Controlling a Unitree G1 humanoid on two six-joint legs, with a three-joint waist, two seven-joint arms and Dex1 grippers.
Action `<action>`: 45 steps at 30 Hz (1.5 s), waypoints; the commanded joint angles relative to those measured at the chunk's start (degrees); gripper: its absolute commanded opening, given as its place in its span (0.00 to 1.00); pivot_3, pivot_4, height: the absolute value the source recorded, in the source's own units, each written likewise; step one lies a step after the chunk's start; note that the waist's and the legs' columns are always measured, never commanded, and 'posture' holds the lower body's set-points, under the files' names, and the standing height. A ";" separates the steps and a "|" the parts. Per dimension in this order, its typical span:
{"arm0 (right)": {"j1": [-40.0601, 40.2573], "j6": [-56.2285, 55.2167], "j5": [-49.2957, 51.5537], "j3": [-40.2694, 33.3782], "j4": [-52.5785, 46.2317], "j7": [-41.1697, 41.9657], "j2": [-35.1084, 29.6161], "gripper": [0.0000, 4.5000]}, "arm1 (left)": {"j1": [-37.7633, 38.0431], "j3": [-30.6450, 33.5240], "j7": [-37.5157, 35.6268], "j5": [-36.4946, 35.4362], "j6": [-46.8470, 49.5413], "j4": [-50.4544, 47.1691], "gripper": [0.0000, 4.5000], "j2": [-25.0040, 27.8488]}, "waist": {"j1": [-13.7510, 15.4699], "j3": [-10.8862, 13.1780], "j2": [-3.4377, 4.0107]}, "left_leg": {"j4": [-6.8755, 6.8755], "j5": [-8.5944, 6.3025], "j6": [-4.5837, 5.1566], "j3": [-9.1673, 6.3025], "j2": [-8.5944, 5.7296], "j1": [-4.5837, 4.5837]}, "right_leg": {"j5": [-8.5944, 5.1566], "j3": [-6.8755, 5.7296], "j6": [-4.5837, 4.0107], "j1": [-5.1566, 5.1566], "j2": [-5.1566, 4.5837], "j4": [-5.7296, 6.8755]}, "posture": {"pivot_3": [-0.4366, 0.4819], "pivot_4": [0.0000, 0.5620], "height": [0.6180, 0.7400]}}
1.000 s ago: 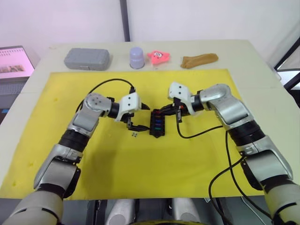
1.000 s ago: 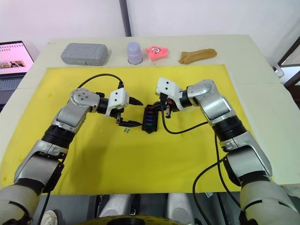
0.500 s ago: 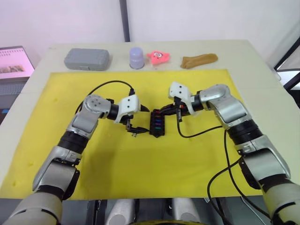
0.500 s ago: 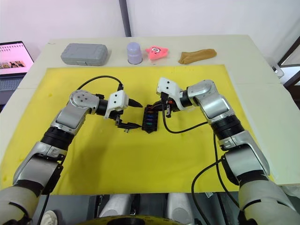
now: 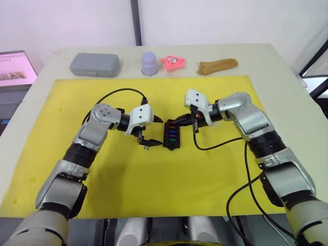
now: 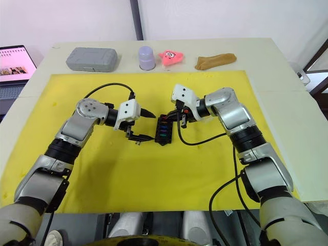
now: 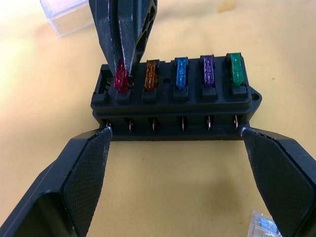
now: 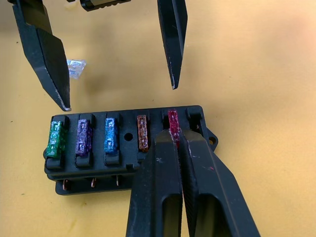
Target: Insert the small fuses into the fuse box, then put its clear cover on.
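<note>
- Left eye view: the black fuse box [image 5: 170, 138] sits in the middle of the yellow mat [image 5: 154, 179]. The left gripper [image 5: 145, 142] is just beside it at its 9 o'clock side. The right gripper [image 5: 180, 123] touches it from 2 o'clock. A grey case [image 5: 95, 64] lies well apart at 11 o'clock.
- Right eye view: the same scene; small coloured fuses stand in a row in the box.
- Left wrist view: the left gripper's fingers [image 7: 81, 170] are wide apart, one at each end of the box, not squeezing it. Green, purple, blue and amber fuses are seated. One end slot is empty. A pale spare fuse [image 7: 264, 224] lies on the mat. The clear cover [image 7: 66, 15] lies past the box.
- Right wrist view: the right gripper [image 8: 177, 143] is pinched tight on the red fuse [image 8: 172, 126], which is in its slot.
- The fuses look tiny, light, hard and smooth, so I think they slip easily; take them by the flat plastic top. The cover looks thin and slippery; grab its long sides.
</note>
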 commanded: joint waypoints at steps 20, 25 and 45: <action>-2.04 5.43 2.80 -3.85 -6.77 1.77 -1.66 0.32 | -0.45 0.53 -0.01 0.04 -0.69 -0.32 1.00 0.15 | 0.05 0.00 0.00 | 0.00 0.00 0.00 -0.01 -0.01 -0.06 | 0.00 0.00 0.00 -0.05 -0.01 0.00 | 0.48 0.27 1.00; -1.67 5.22 3.05 -4.68 -7.72 1.08 -1.91 0.32 | -0.58 0.48 -0.13 0.06 -0.78 -0.14 1.00 0.11 | 0.05 0.00 0.00 | 0.01 0.00 0.00 -0.01 -0.01 -0.06 | 0.00 0.00 0.00 -0.05 -0.01 0.00 | 0.48 0.27 1.00; 1.77 2.51 3.61 -4.61 -6.07 -1.61 0.64 0.01 | -0.53 0.58 -0.30 0.18 -0.80 -0.07 1.00 0.54 | 0.05 0.00 0.00 | 0.01 0.00 0.00 -0.01 -0.01 -0.07 | 0.00 0.00 0.00 -0.05 -0.01 0.00 | 0.48 0.27 1.00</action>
